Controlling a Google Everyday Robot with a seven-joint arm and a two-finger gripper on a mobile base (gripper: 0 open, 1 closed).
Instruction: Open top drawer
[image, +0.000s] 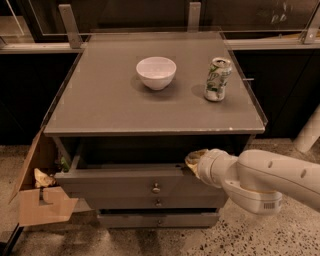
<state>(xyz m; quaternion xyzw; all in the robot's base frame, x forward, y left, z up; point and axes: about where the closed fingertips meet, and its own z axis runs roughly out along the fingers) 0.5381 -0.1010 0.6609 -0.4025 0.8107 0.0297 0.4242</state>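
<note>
The top drawer (120, 182) is the wide grey front under the tabletop, with a small round metal knob (156, 188). It stands pulled out towards me, with a dark gap behind its upper edge. My gripper (192, 161) comes in from the right on a white arm (260, 177) and sits at the drawer's top edge, right of the middle. Its tip touches or hooks over that edge. Two slimmer grey drawer fronts (157, 218) lie below it.
A white bowl (156, 72) and a green-and-white can (218, 79) stand on the grey tabletop (100, 105). An open cardboard box (40, 197) with crumpled paper sits on the floor at the left. Dark cabinets run behind.
</note>
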